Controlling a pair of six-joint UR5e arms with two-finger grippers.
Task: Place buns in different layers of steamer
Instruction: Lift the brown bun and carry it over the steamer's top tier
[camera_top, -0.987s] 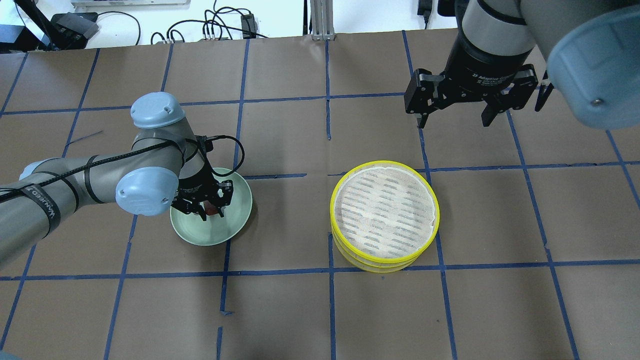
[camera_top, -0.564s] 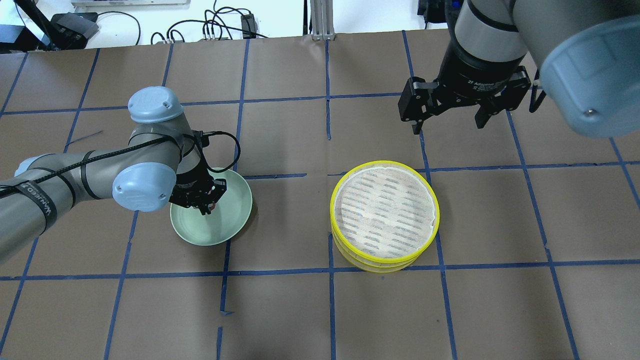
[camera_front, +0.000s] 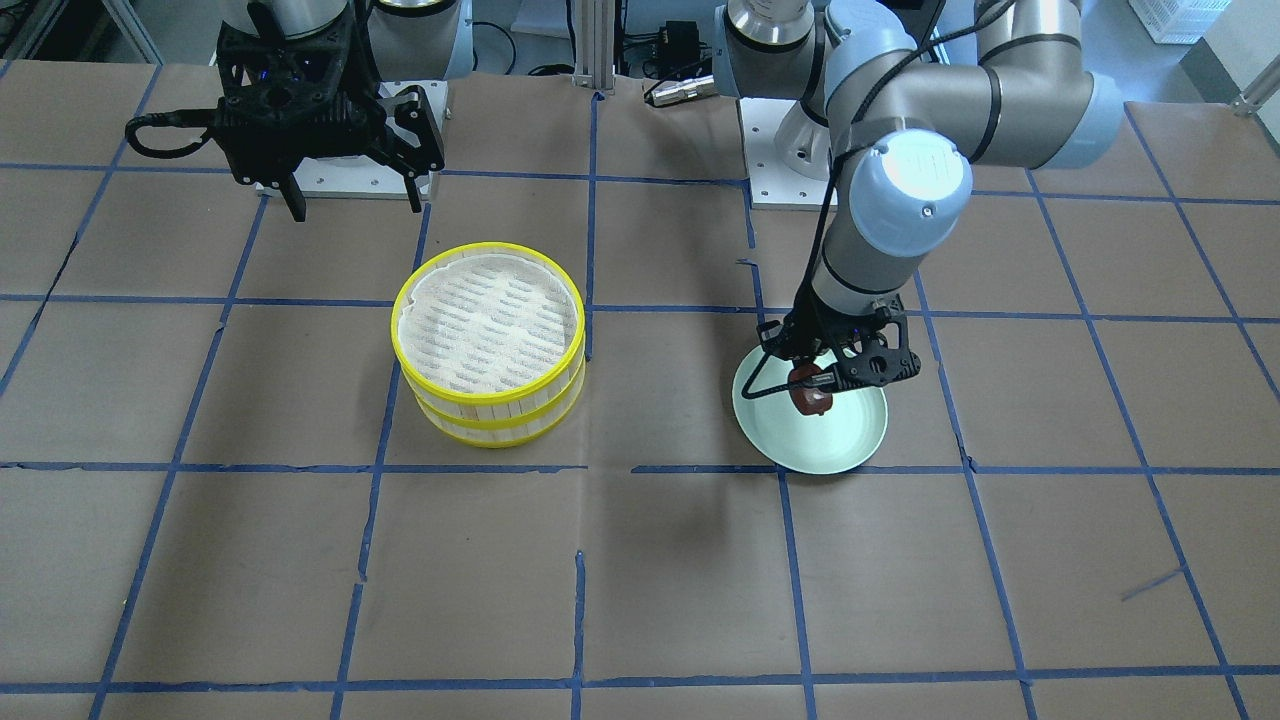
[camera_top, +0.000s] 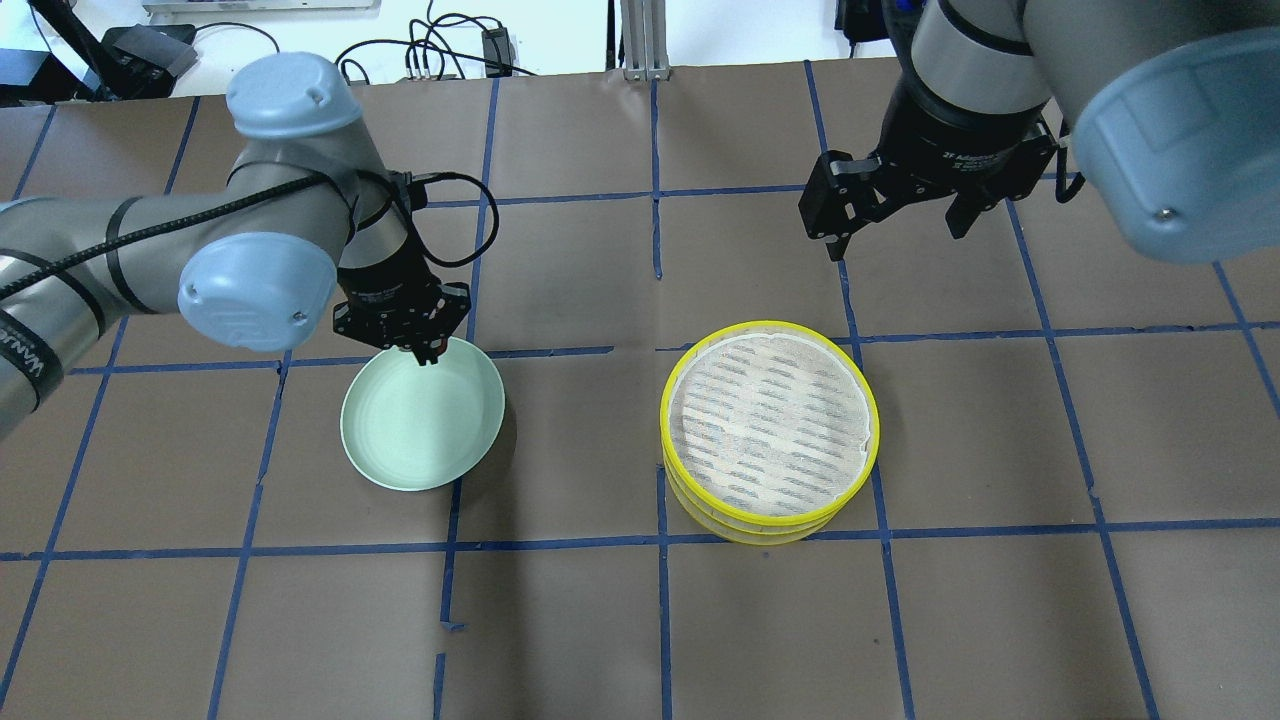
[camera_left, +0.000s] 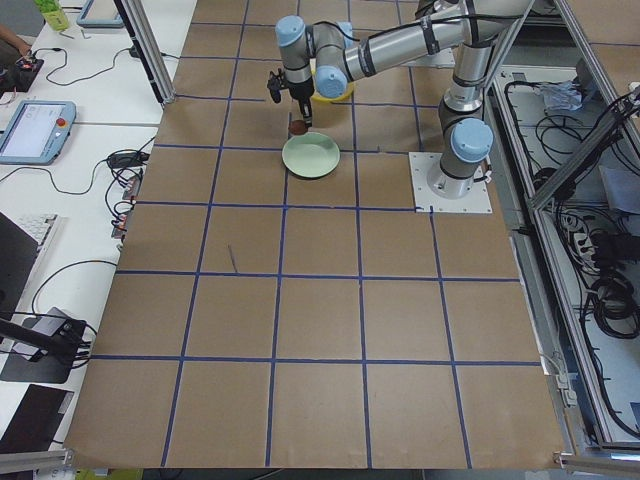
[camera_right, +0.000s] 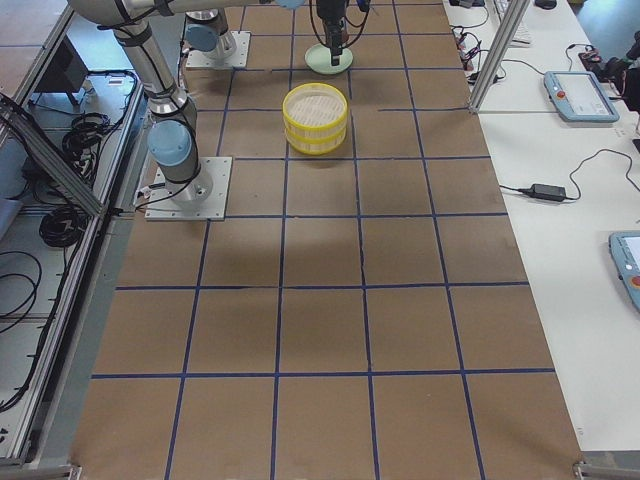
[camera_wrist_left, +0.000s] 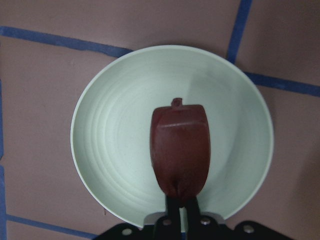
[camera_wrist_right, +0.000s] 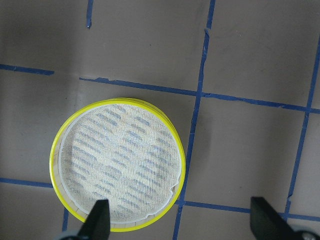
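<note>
The reddish-brown bun hangs in my left gripper, which is shut on it a little above the far edge of the pale green plate. It also shows in the front-facing view. The two steamer layers are stacked, yellow-rimmed, and the top floor is bare. They also show in the right wrist view. My right gripper is open and empty, high above the table beyond the stack. The translucent white bun is not in view.
The plate has nothing lying on it. Brown paper with a blue tape grid covers the table. Cables and a metal post lie beyond the far table edge.
My left gripper has risen off the plate with the reddish-brown bun and moved toward the plate's far edge. My right gripper has shifted slightly toward the left, still open.
</note>
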